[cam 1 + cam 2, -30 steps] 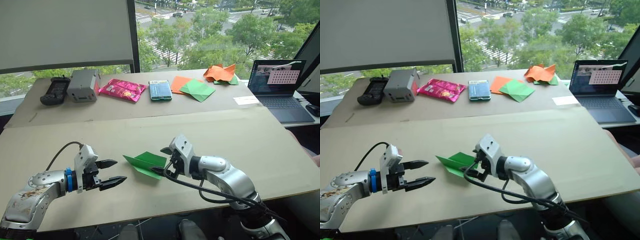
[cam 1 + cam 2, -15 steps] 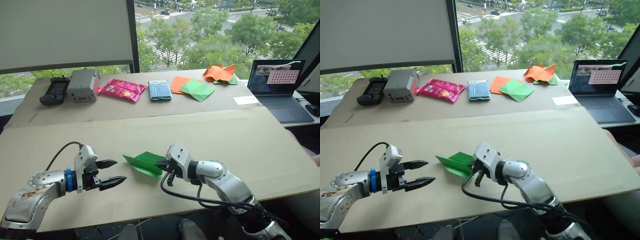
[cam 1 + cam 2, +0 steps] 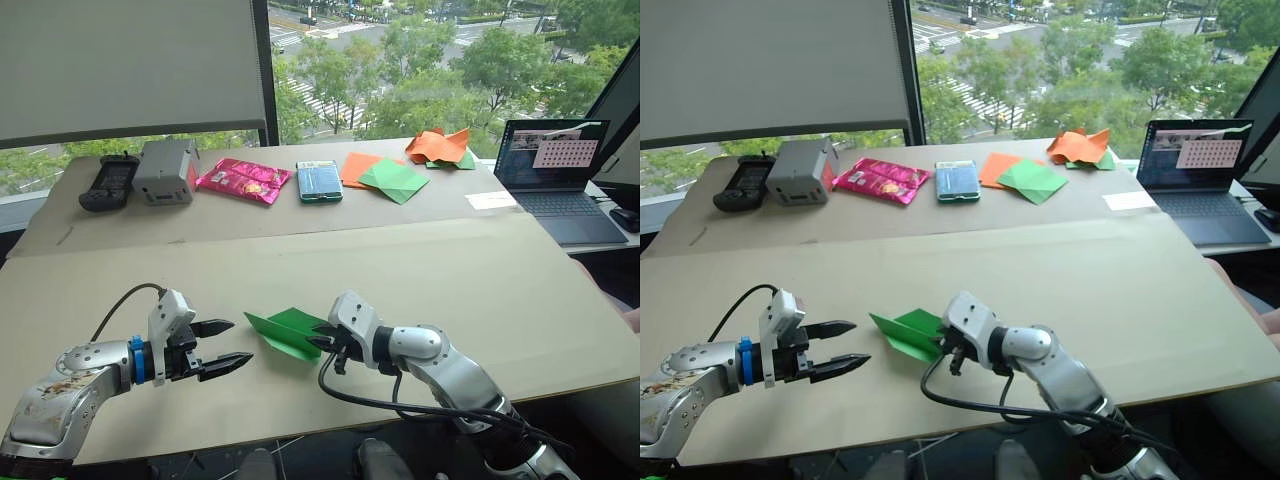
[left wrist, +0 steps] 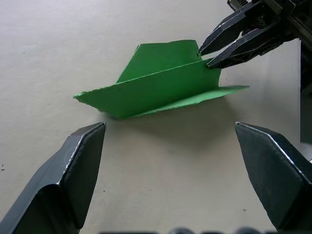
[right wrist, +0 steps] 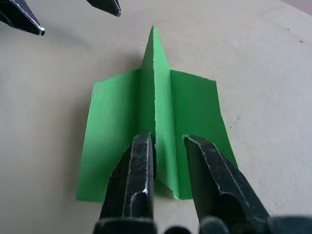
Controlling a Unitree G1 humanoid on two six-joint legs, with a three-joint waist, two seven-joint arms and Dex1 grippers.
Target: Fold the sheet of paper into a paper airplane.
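Note:
The sheet of paper (image 3: 285, 335) is bright green and folded into a pointed paper airplane (image 4: 161, 83). It lies on the near table between my two grippers, nose toward the left gripper. A raised centre fold (image 5: 156, 97) stands up with a wing flat on each side. My right gripper (image 3: 318, 340) is at the tail, its fingers (image 5: 141, 165) slightly open astride the centre fold. My left gripper (image 3: 240, 341) hovers wide open just off the nose, holding nothing.
Along the far table sit a black device (image 3: 110, 180), a grey box (image 3: 167, 170), a pink packet (image 3: 245, 180), a teal pack (image 3: 320, 180), flat orange and green sheets (image 3: 385, 175), crumpled orange paper (image 3: 438, 145) and a laptop (image 3: 555, 165).
My right gripper dropped lower behind the airplane's tail, pinched the centre fold, then parted its fingers a little. The airplane slid slightly toward the left gripper, which stayed still.

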